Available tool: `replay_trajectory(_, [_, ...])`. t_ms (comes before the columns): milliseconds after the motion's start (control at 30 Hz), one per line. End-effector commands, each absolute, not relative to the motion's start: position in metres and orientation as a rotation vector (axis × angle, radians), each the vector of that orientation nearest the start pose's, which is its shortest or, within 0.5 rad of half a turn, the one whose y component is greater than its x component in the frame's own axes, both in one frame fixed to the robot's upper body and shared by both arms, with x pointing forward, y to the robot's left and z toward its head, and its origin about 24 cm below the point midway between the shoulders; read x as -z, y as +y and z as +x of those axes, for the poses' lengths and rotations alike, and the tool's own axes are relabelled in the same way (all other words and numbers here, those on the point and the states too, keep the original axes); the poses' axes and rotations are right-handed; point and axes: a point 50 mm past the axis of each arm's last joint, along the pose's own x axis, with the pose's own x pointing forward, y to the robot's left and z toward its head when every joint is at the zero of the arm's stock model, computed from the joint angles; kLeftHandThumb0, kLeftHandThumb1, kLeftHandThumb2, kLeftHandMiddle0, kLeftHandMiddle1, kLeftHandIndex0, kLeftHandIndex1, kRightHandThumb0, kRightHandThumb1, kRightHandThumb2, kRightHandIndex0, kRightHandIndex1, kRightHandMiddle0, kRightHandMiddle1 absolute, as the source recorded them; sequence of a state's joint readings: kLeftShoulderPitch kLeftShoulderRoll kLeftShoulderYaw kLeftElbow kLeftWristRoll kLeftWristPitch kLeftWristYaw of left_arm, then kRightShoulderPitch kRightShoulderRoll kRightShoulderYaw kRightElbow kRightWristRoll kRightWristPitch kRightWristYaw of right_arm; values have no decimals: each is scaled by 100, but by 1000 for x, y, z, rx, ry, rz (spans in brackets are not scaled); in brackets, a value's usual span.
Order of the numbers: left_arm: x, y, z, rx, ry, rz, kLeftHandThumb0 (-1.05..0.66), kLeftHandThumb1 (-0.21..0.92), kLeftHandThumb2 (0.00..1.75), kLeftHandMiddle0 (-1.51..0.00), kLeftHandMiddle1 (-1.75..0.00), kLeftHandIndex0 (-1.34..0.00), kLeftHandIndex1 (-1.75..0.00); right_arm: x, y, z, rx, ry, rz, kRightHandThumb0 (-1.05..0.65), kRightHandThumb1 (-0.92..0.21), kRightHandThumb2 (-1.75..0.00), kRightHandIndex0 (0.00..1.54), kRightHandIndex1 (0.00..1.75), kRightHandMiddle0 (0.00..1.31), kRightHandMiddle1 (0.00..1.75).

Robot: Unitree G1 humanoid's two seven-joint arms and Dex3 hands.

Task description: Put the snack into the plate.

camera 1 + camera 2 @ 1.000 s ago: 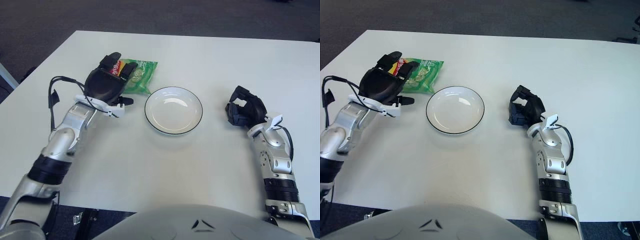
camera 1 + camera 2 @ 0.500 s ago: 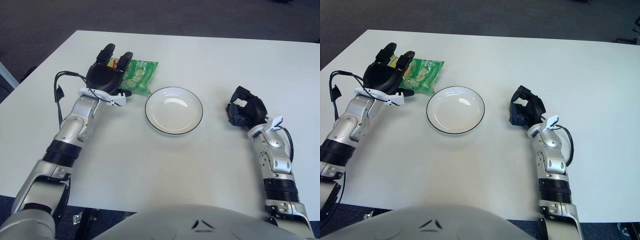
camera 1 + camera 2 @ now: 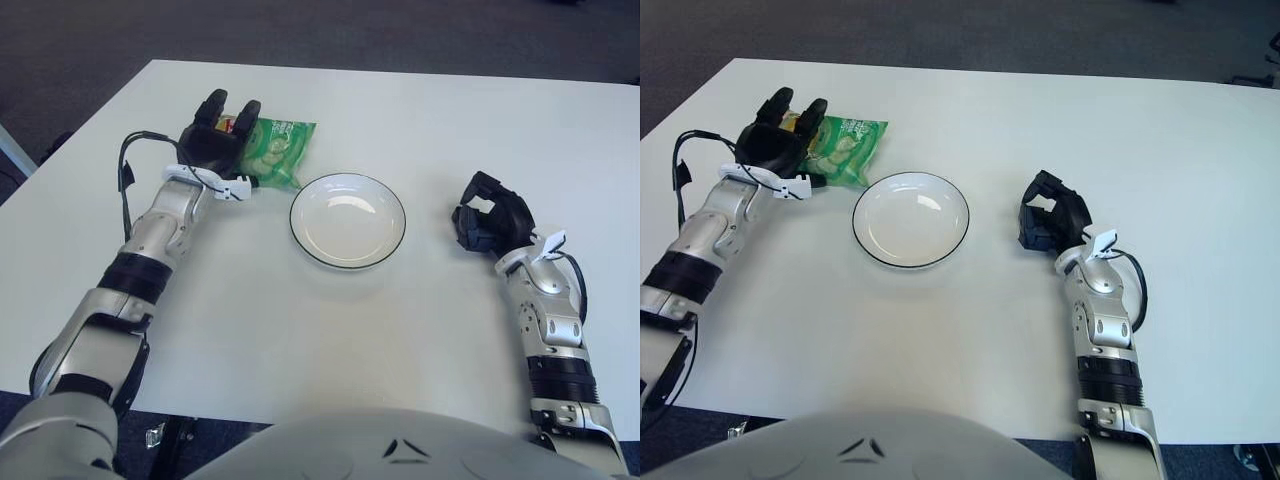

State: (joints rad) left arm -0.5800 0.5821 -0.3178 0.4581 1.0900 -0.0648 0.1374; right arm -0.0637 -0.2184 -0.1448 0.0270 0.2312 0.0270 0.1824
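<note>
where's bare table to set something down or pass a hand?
Bare white table runs along the near edge, between both forearms, and across the far right corner. A narrower bare strip separates the black-rimmed white plate from the curled, idle right hand. The far left is crowded: the left hand lies over the green snack packet, right beside the plate.

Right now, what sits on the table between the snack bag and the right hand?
The white plate, empty, lies between the green snack bag under the left hand and the right hand resting at its right. Both eye views show it.

Silver-grey arms, black hands, black wrist cables.
</note>
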Motion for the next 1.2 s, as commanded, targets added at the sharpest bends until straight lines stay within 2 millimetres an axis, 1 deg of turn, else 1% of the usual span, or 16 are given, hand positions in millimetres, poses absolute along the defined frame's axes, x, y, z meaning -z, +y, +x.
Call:
replay_trajectory(0, [-128,199,360,56,-309,1772,-105,92,24,0,0,0,0,-21,-206,247,-33,129,96,-50,-27,-137,129,175,65,175])
replay_trajectory(133, [-127,201,366,87,-292,1773,-105,92,22,0,0,0,0,-21,-206,247,-37,128,100,-50,-27,-137,129,175,65,175])
replay_trajectory(300, [-125,203,377,192,-253,1764,-105,91,19,0,0,0,0,-21,-206,248,-43,125,107,-50,-27,-137,129,175,65,175])
replay_trajectory(533, [-123,203,386,355,-185,1760,-105,85,14,0,0,0,0,-20,-207,247,-49,129,95,-50,-27,-137,130,175,65,175])
replay_trajectory(667, [-123,201,388,414,-159,1746,-103,82,11,0,0,0,0,-20,-208,247,-47,134,87,-50,-28,-137,130,175,65,175])
replay_trajectory(733, [-123,200,389,433,-149,1738,-103,81,11,0,0,0,0,-20,-208,247,-47,135,86,-50,-28,-137,130,175,65,175])
replay_trajectory(900, [-118,187,395,471,-114,1728,-102,79,9,0,0,0,0,-20,-208,247,-49,136,78,-50,-27,-137,130,175,65,175])
replay_trajectory(1167, [-113,177,396,565,-102,1730,-96,75,7,0,0,0,0,-20,-208,246,-56,137,76,-50,-27,-137,130,175,65,175])
